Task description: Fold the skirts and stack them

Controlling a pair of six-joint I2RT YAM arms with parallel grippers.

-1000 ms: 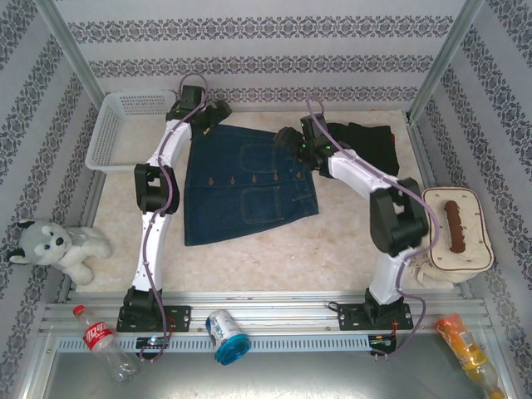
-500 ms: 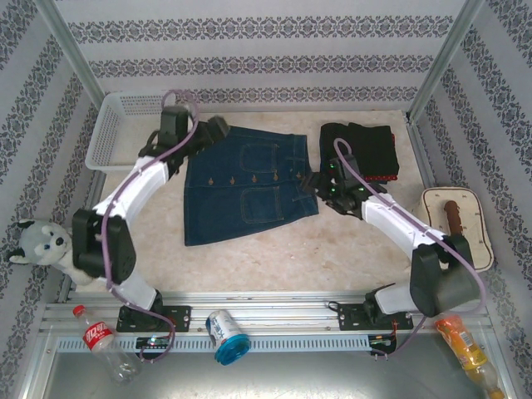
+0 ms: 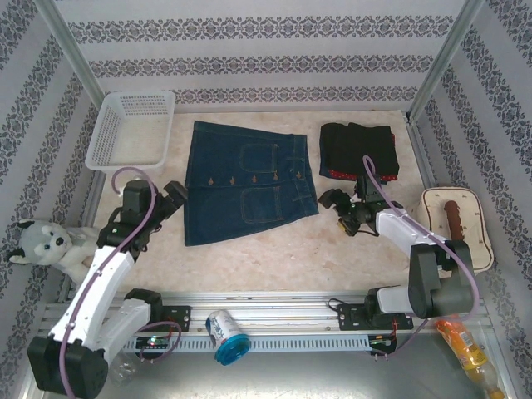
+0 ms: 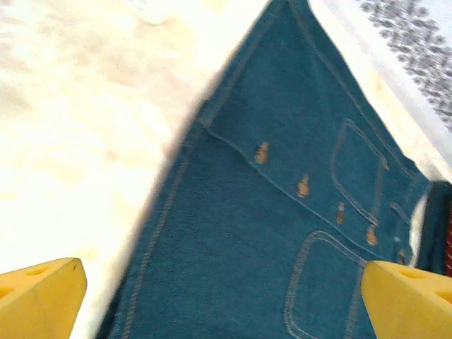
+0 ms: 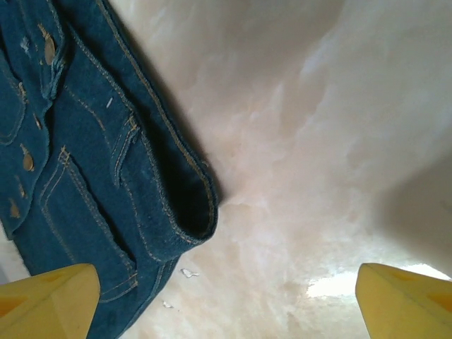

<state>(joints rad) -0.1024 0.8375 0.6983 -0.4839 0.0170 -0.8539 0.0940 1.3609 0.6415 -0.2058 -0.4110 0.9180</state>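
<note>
Both arms have pulled back from the far side and now flank the spread denim skirt.

Toward the table's near-left edge, the left gripper hangs with fingers wide apart beside the skirt's left corner. The right gripper, fingers also apart, sits just off the right corner. The denim skirt lies flat mid-table, waist to the right. It looks soft yet thick and weighty, so pinching the near corners seems best. The folded skirts rest near the far-right corner.
</note>
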